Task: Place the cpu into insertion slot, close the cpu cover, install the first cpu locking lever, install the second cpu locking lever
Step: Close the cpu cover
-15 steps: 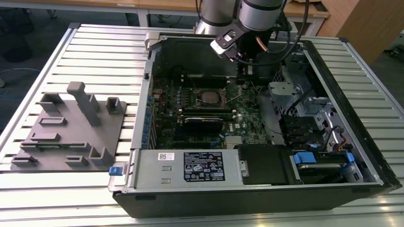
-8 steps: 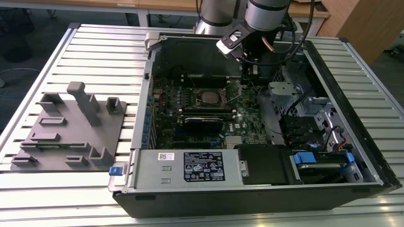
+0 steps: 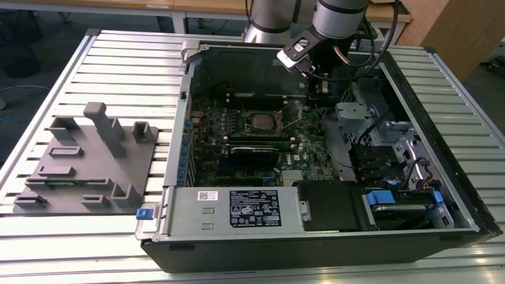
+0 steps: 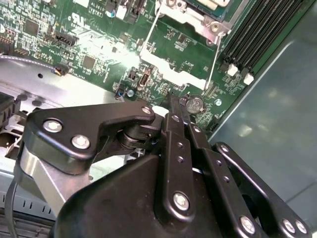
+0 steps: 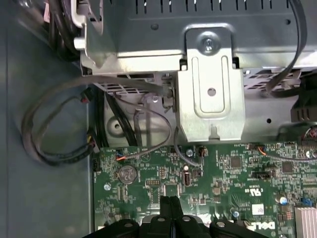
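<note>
**Closed pincer over the board, just short of the open socket**

In both wrist views the gripper (image 4: 172, 97) (image 5: 168, 200) is nearest. It is built of matt black bolted links, and its two fingers are pressed flat together with nothing between them. The tips are over the green motherboard (image 5: 223, 173). Just beside the tips lies one round silvery coin cell (image 4: 195, 104) (image 5: 128, 172).

Beyond it, in the second wrist view, the cpu cover (image 4: 171, 69) is a thin bright metal frame. It lies open, off the insertion slot (image 4: 198, 12), on the side toward the tips, and green board shows through its window. Two thin wire levers (image 4: 148, 37) run along its sides. The slot's silvery rim comes next, with a pale flat surface inside it; whether that is the cpu I cannot tell. Past it run long black memory slots (image 4: 257, 29) with two white latch ends.

In the exterior view a grey boxy power supply (image 3: 236, 207) lies nearest in the open black tower case (image 3: 316, 254). Farther in is the insertion slot (image 3: 261, 121), a small square in mid-board. Farthest is the robot arm (image 3: 341, 15), reaching in from the far side. The case rests on a ribbed aluminium table (image 3: 126, 53). One grey moulded fixture tray (image 3: 87, 165) sits beside it, on the exterior view's left.
</note>
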{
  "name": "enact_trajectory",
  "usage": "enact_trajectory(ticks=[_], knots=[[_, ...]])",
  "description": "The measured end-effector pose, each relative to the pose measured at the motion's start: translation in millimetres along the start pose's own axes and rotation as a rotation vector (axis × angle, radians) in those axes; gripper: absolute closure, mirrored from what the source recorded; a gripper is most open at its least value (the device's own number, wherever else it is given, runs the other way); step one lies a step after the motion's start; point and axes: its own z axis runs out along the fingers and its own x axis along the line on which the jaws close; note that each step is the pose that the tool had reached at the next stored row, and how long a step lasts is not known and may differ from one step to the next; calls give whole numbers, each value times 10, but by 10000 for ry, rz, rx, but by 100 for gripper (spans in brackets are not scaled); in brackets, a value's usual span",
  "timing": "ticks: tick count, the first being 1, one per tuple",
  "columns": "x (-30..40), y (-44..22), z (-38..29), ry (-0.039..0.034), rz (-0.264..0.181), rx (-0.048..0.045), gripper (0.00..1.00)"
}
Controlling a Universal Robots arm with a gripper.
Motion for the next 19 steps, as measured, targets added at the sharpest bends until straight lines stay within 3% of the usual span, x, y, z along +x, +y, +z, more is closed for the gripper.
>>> enact_trajectory(ticks=[12, 19], knots=[[-2, 30, 175, 0, 0, 0, 90], [-1, 31, 202, 2, 0, -1, 90]])
